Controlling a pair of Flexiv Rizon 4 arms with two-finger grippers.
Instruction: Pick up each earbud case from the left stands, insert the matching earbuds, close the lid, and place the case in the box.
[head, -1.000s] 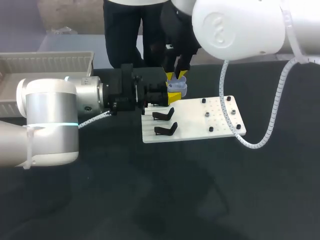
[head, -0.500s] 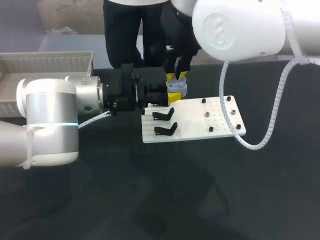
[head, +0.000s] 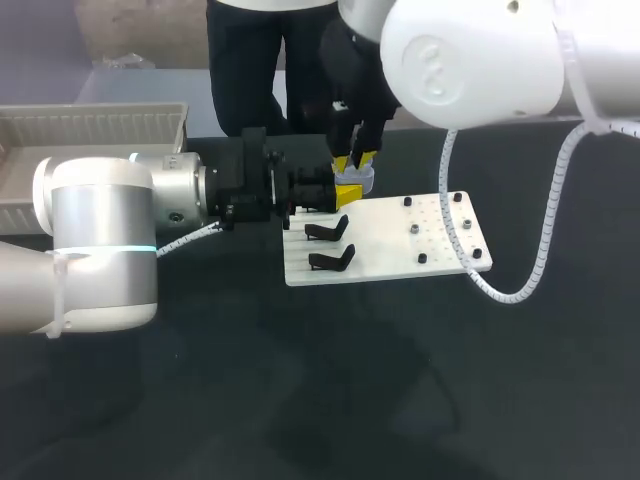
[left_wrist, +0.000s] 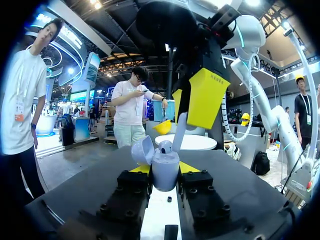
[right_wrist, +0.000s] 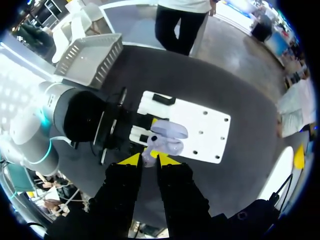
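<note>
Right gripper (right_wrist: 148, 159) pinching a pale earbud (right_wrist: 147, 153) at the open lavender earbud case (right_wrist: 168, 138), white board (right_wrist: 206, 128) beneath

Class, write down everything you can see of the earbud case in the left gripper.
The earbud case is pale lavender, rounded, smooth like plastic. It stands upright over the white board, clamped between the fingers of the left gripper. Its hinged lid is open, tilted back. The right gripper holds an earbud down at its opening.

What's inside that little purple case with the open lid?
A pale earbud sits at the mouth of the case, pinched by the right hand. The case's walls hide anything deeper.
</note>
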